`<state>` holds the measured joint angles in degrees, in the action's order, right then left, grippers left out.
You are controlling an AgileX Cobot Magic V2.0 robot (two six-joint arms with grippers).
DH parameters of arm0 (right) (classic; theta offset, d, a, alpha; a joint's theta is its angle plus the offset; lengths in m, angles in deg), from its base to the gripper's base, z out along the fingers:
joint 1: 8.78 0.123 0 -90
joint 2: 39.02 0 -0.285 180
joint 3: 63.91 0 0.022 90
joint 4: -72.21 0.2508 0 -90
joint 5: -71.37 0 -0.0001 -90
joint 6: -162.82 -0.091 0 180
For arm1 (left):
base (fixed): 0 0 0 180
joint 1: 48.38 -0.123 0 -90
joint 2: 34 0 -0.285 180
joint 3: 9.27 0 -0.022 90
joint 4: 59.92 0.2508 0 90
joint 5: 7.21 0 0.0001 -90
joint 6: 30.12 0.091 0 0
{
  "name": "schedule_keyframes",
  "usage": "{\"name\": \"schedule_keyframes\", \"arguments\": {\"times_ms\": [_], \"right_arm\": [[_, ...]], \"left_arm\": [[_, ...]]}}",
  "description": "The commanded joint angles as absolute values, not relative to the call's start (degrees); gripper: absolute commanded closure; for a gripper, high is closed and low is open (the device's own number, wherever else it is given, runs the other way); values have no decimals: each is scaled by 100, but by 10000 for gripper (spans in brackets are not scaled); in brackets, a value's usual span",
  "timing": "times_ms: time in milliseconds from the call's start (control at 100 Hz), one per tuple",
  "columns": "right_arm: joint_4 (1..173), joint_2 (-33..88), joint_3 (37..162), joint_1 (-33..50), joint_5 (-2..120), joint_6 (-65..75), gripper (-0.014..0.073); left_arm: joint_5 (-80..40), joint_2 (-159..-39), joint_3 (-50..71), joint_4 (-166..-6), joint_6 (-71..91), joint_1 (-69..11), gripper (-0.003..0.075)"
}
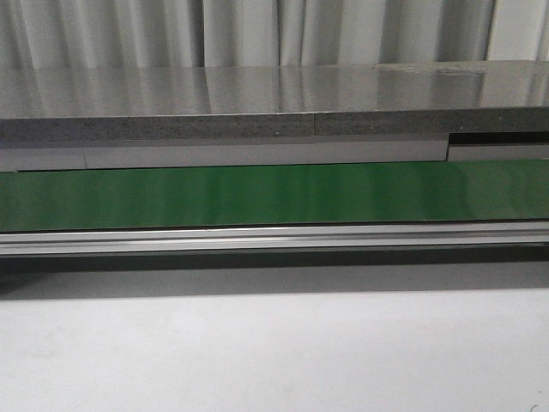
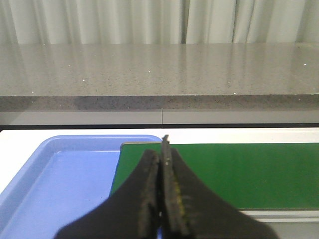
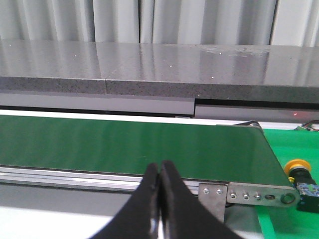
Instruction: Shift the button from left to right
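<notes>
The button [image 3: 297, 169] is lying on its side past the conveyor belt's [image 3: 134, 144] right end, nearer the right gripper [image 3: 159, 169]; both grippers' jaws are pressing together, empty.

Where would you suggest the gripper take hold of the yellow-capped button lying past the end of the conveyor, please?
I would grip the button across its black body, just behind the yellow cap. It appears to lie on its side on the green mat, cap pointing toward the conveyor, so coming down from above seems best. The round cap would likely slip; the blocky body offers flatter faces. The right gripper is nearest.
</notes>
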<state>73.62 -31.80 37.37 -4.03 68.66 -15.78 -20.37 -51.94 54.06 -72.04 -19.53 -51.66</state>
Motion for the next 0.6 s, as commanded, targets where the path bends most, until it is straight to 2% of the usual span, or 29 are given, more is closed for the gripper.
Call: {"name": "schedule_keyframes", "arguments": {"times_ms": [0, 120, 320, 590], "right_arm": [[7334, -3288, 3826, -389, 7366, -1585, 662], [7334, -3288, 3826, -389, 7366, -1585, 662], [7334, -3288, 3826, -389, 7366, -1585, 662], [7334, -3288, 3826, -389, 7366, -1585, 662]], "left_arm": [[-1509, -5252, 5304, -7161, -1979, -5127, 741], [-1488, -5173, 5460, -6852, -2228, -5118, 741], [-1488, -4703, 5864, -5583, -3576, -4874, 741], [-1413, -3985, 6491, -5491, -3676, -4667, 741]]}}
